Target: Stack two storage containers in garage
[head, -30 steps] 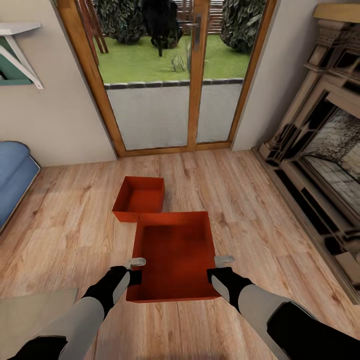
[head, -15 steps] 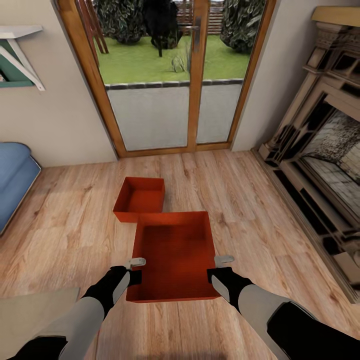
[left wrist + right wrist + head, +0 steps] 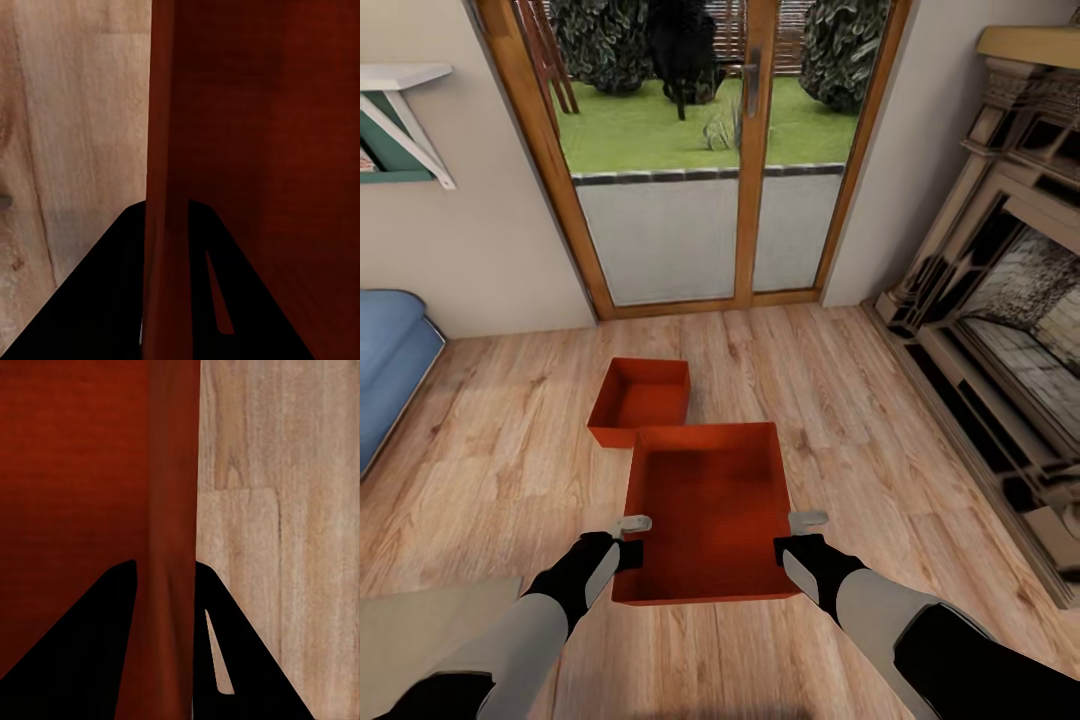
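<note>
The left gripper (image 3: 628,540) is clamped on the left side wall of the nearer storage container (image 3: 710,500), and the right gripper (image 3: 800,538) grips the opposite wall; in each wrist view a dark finger (image 3: 112,300) sits on either side of the orange-red wall. The bin is held level between the two arms above the light wood-plank floor (image 3: 500,470) of the living room. The second storage container (image 3: 642,398) rests on the planks just beyond it, its near edge hidden behind the held bin's far rim. Ahead stand wood-framed glass doors (image 3: 700,180); a blue sofa (image 3: 390,360) edges in at the left, a dark stone fireplace (image 3: 1010,300) lines the right, with open floor between. Compared with a second ago the grip is unchanged, and the whole scene sits slightly lower in the head view, as the camera has shifted.
</note>
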`<state>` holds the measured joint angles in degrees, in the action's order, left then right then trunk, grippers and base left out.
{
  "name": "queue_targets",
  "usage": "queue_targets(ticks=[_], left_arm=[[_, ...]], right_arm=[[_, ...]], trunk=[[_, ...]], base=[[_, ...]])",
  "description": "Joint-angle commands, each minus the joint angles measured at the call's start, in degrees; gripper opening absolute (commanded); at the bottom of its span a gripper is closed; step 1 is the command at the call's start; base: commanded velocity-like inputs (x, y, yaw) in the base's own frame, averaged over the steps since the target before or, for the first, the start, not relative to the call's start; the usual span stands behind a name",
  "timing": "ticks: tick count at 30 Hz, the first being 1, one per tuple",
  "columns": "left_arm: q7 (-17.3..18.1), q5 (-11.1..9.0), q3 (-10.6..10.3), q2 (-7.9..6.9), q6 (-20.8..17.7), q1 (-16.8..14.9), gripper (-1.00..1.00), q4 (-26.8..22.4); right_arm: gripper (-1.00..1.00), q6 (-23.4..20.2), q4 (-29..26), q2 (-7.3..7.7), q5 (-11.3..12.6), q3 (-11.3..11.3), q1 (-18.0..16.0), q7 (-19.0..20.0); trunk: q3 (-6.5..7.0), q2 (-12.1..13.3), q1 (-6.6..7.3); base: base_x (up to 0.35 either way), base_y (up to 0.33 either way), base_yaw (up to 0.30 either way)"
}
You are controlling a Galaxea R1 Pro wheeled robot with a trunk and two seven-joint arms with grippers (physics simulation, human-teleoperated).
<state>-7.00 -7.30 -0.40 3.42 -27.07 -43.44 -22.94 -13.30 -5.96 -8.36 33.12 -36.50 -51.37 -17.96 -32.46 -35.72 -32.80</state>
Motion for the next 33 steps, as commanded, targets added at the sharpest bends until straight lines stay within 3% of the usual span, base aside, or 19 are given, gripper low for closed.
queue_targets(ticks=[1,33], left_arm=[[-0.73,0.37,0.13,0.18,-0.44,0.02,-1.0,0.04],[-0.79,0.42,0.13,0.16,-0.44,0.02,-1.0,0.06]], right_arm=[[-1.0,-0.41,-0.54,-0.35,-1.48,-0.49,-0.05,-0.32],[-1.0,-0.41,-0.54,-0.35,-1.48,-0.33,-0.05,-0.32]], trunk=[[0.22,0.36,0.21],[8.53,12.8,7.02]], base=[[0.0,0.0,0.0],[0.0,0.0,0.0]])
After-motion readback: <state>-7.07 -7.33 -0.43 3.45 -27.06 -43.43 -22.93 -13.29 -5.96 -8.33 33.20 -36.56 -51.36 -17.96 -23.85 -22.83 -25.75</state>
